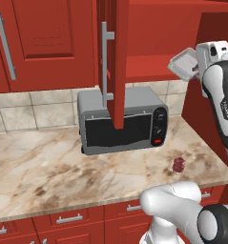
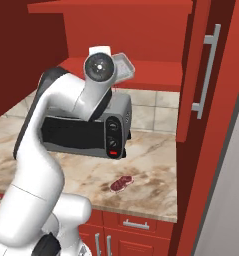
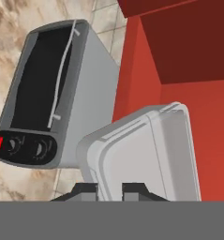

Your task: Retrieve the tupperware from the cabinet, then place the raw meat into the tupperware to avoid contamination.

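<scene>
Toaster oven is seen at ctr-left on marble counter; raw meat lies to its right, near counter edge. Upper right, tupperware is held clamped in gripper, by open cabinet shelf.

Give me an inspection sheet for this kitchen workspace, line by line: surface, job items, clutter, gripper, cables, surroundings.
Surface: marble counter, bare apart from the items below.
Job's things: tupperware held in the air beside the open cabinet, tilted; raw meat lying on the counter in front of the toaster oven.
Clutter: grey toaster oven against the tiled wall, door closed.
Grippers: gripper shut on the tupperware's edge.
Cables: nothing seen.
Surroundings: cabinet door swung open above the toaster oven; red drawers under the counter.
</scene>
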Robot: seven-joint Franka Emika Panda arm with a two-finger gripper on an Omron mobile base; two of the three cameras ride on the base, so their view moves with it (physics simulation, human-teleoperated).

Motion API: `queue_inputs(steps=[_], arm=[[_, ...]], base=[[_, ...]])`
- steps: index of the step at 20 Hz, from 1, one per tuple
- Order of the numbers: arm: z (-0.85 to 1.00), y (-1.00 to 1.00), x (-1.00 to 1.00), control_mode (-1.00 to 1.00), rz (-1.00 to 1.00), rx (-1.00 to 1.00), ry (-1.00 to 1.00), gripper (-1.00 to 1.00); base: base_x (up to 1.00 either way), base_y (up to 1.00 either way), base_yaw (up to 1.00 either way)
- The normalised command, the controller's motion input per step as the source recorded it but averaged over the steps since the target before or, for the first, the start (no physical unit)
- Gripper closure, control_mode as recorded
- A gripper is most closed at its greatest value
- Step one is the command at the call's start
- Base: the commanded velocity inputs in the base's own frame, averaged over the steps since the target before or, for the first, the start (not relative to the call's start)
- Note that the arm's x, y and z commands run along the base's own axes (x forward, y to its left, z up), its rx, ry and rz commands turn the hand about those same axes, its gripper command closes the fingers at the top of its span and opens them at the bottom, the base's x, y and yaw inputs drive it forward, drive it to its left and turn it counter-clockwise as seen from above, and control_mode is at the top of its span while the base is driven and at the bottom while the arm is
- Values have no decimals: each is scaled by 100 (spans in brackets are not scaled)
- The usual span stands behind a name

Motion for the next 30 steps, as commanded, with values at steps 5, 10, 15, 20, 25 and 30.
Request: queue_inputs(steps=[5,10,15,20,25,30], arm=[[0,11,-84,-100,-8,0,0,100],[-3,18,-79,-100,-9,0,1,100],[-14,26,-70,-100,-9,0,8,100],[-19,24,-53,-100,-8,0,13,100],[-30,30,-35,-100,-8,0,14,100],[-37,25,-18,-100,-2,0,16,100]], base=[[0,0,0],[0,0,0],[0,0,0],[0,0,0],[0,0,0],[0,0,0]])
